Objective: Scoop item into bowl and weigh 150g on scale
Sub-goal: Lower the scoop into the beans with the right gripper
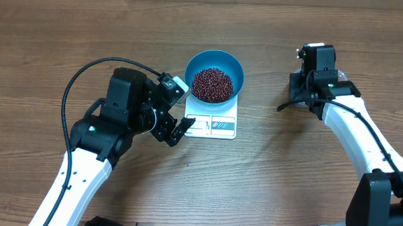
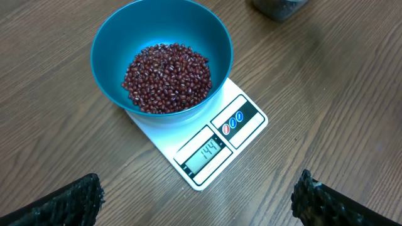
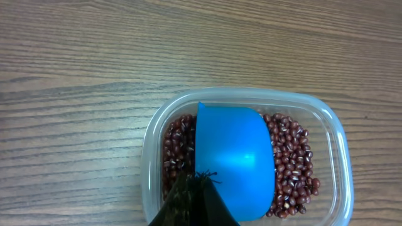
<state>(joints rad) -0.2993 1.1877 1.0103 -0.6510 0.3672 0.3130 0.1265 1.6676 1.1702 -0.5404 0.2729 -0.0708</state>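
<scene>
Wood-grain table (image 1: 52, 34), one, with two white-and-black arms: the left gripper (image 2: 198, 210) is angled down just beside the scale, its rough black fingers (image 2: 69, 201) spread fully apart and holding nothing. One flat white square scale (image 2: 248, 125), display reading 144, bears one round, deep, smooth blue bowl (image 2: 113, 44) holding a loose heap of small oval red-brown beans (image 2: 166, 75). Farther off and well apart to the right, the right gripper (image 3: 195, 201) points down with jaws pinched together on the near end of one glossy blue scoop (image 3: 235, 157). The scoop lies over further beans (image 3: 292, 163) inside one clear rounded-rectangle tub (image 3: 333, 132).
</scene>
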